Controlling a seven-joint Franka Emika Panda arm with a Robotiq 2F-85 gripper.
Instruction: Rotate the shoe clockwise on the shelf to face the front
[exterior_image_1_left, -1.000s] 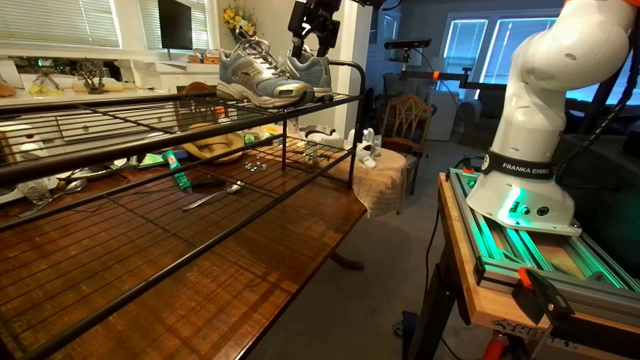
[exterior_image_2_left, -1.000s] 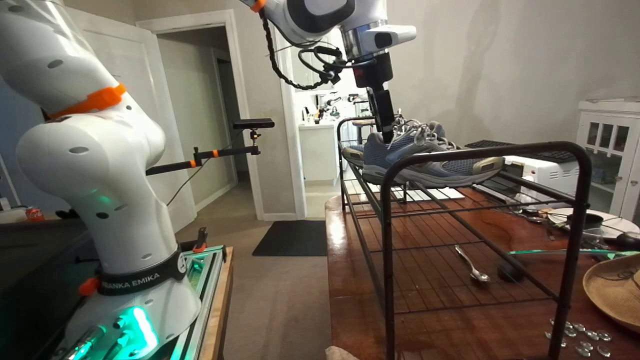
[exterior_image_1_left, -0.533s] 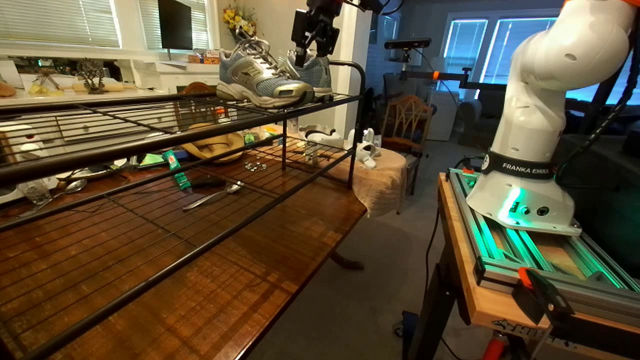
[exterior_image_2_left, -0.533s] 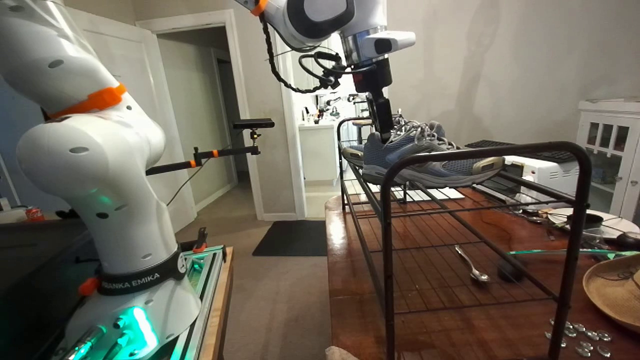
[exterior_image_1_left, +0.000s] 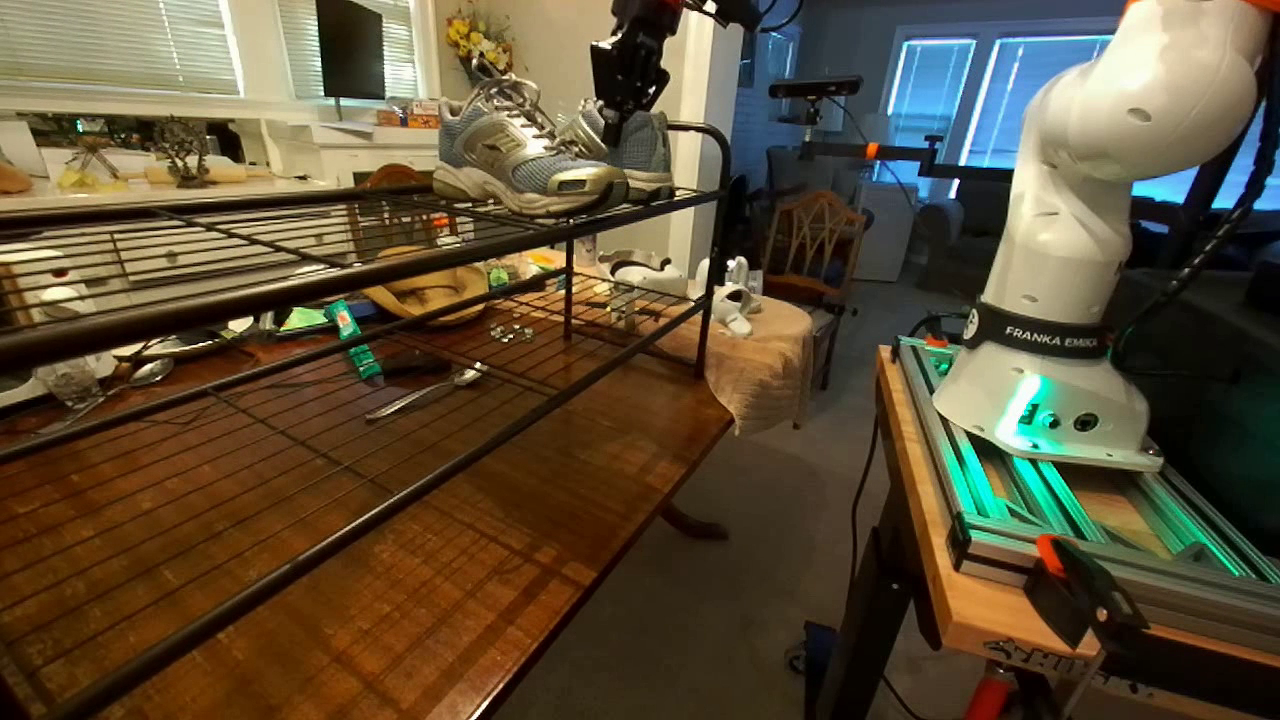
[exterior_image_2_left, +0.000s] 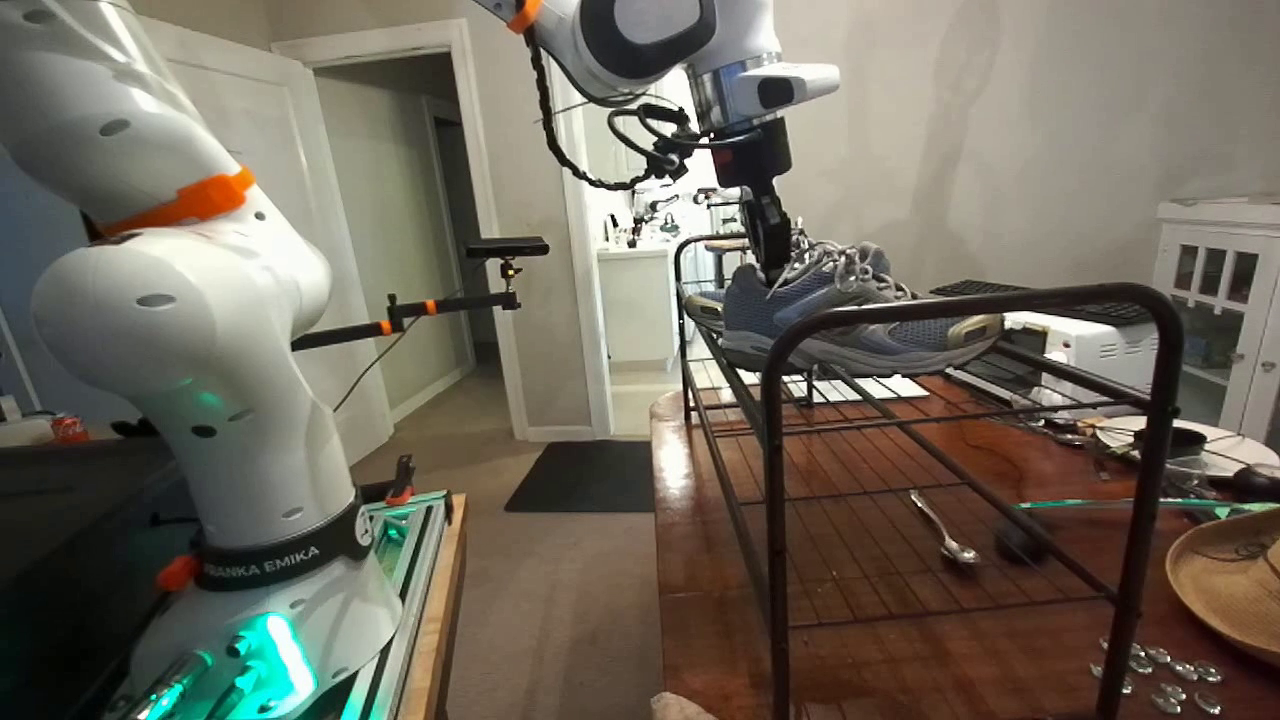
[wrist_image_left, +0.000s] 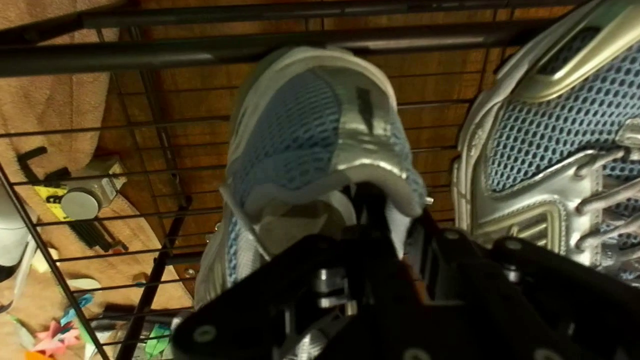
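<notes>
Black and jointed, the gripper (wrist_image_left: 396, 215) reaches down into the collar of the shoe (wrist_image_left: 305, 135), near its heel. Its jaws are drawn nearly together, with one side of the padded collar pinched between them: in the wrist view one finger dips inside the opening, while the other stands against the outside, toward the second shoe (wrist_image_left: 550, 130).

Pale blue mesh covers much of the held shoe, bordered by silver panels that catch the light around the heel; the lining looks greyish white, and a pale sole rims the back. A lace end trails over the edge of the opening. In an exterior view its side reads duller, a blue-grey, with laces heaped on top and a tan tip at the toe.

The shoe sits upright below the gripper, heel just beside the fingers, toe pointing away from them and from the arm (exterior_image_2_left: 250, 420). Its place is the upper tier, near one end of the rack (exterior_image_2_left: 776, 500), whose black wires run beneath the sole; in the wrist view the heel overlaps a long dark tube along the rack's edge. Just beside it stands the second shoe, much alike, turned the opposite way; whether the two touch cannot be told.

Farther out, a spoon (exterior_image_2_left: 957, 550) shows through the lower wires against the glossy brown table (exterior_image_1_left: 620, 440), and a straw hat (exterior_image_2_left: 1225, 580) lies past the rack.
</notes>
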